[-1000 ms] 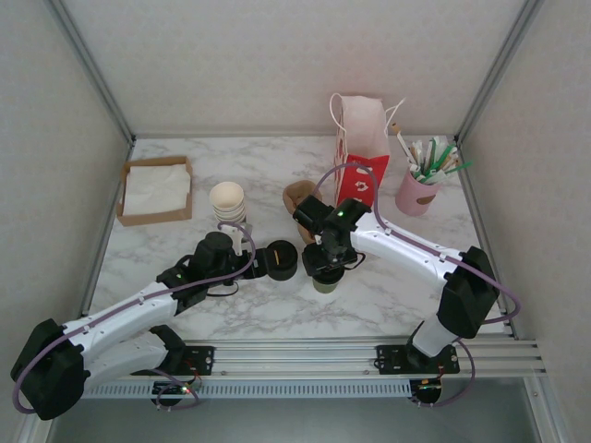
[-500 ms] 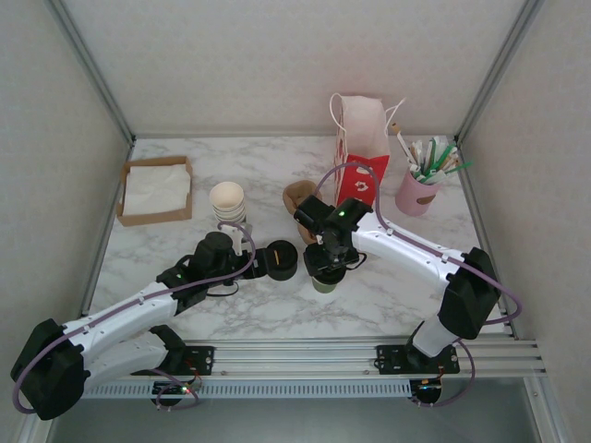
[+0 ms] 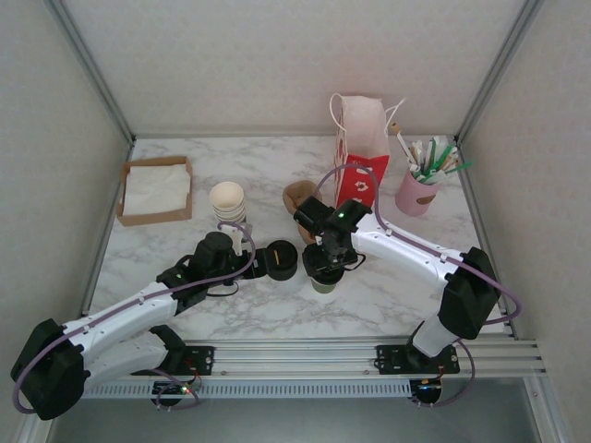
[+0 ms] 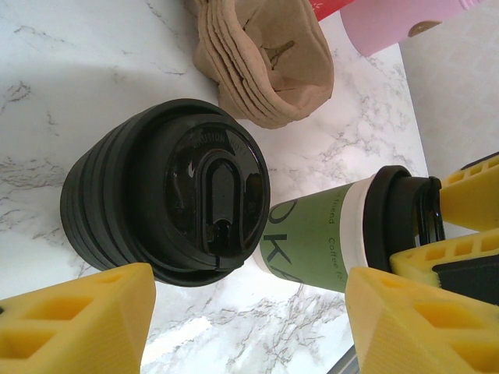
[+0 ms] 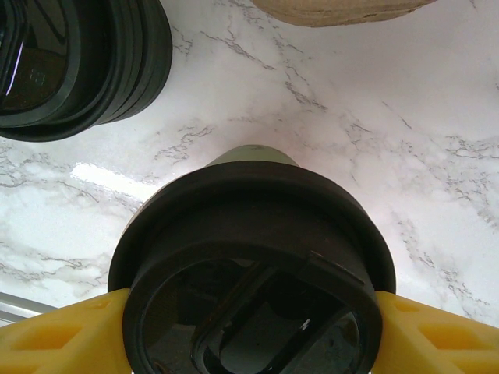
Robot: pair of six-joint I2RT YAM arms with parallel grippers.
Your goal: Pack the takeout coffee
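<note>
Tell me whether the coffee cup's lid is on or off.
On. The black lid sits over the top of the green cup, covering its mouth in both wrist views.

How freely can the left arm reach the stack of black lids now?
Probably yes: the left gripper stands open with the stack of lids just ahead, nothing between. The takeout coffee, held by the right gripper, stands beside it.

Top view: high over the near edge, looking down the whole table (image 3: 277,314).
Left wrist: low, close, sideways at lid stack (image 4: 168,202) and cup (image 4: 312,241).
Right wrist: tight above the cup.
Shared: cup, lid stack.
</note>
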